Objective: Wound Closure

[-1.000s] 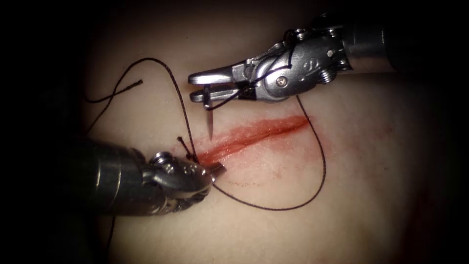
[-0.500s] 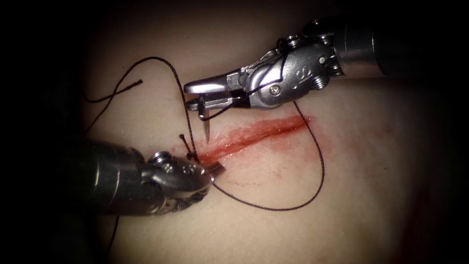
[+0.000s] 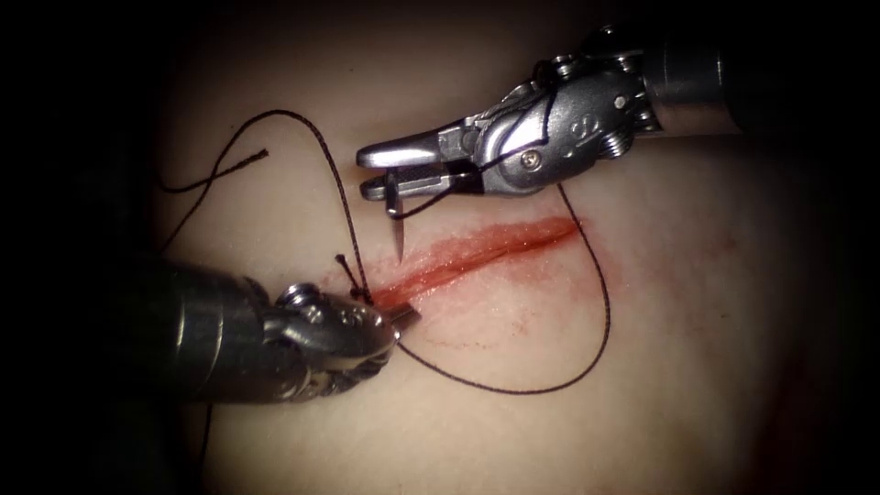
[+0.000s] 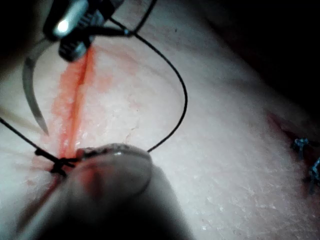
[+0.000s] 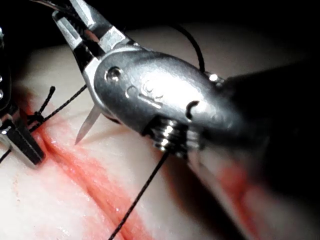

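Two steel needle drivers sit over my pale pork-belly tissue (image 3: 697,367). Starting at nine o'clock in the endoscope view, a loose frayed end of dark thread (image 3: 249,159) lies on the skin. Below it, coming from eight o'clock, my left arm's shiny metal tool (image 3: 408,318) rests at the left end of the red-stained slanted cut (image 3: 486,252), just beside a small dark knot (image 3: 362,293); I cannot tell whether its tips are spread or pressed together. From there the thin black suture thread (image 3: 587,348) sweeps through five o'clock below the cut, climbs past its right end and runs up behind my right arm's silver wristed tool (image 3: 390,170), which enters from two o'clock. Its jaws are pinched on the curved steel needle (image 3: 400,236), gripping it away from the point; the point hangs downward, just above the cut and clear of the tissue. My left wrist view shows the needle's full arc (image 4: 31,97) beside the red line.
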{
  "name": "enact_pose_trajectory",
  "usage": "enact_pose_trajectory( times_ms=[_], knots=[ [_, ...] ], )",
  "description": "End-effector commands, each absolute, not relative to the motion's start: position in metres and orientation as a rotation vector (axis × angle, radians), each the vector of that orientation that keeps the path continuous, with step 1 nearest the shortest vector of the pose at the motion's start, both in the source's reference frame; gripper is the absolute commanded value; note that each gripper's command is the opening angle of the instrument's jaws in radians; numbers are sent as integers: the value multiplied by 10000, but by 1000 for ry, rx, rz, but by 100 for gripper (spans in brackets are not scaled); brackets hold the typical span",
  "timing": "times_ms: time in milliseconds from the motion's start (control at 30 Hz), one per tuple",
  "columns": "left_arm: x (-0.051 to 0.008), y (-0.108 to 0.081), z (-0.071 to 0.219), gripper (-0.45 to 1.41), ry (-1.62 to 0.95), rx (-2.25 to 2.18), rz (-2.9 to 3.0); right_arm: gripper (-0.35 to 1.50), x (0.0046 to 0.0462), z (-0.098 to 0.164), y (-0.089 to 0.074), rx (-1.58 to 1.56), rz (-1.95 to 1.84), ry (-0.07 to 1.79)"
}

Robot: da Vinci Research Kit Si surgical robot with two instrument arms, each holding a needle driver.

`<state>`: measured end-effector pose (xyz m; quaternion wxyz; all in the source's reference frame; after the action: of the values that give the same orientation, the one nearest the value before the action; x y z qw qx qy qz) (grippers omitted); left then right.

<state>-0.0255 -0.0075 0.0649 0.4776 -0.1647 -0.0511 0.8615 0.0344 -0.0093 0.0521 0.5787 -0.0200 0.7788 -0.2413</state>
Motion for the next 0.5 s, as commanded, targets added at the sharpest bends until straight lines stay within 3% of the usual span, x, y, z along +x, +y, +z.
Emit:
enact_pose_trajectory(
  times_ms=[33, 500],
  knots=[
    [-260, -77, 655, -38, -124, -402, 2104, -35, 354, 519, -89, -55, -568, 1826],
    [-260, -77, 655, -38, -122, -400, 2103, -35, 350, 520, -86, -61, -590, 1818]
  ],
)
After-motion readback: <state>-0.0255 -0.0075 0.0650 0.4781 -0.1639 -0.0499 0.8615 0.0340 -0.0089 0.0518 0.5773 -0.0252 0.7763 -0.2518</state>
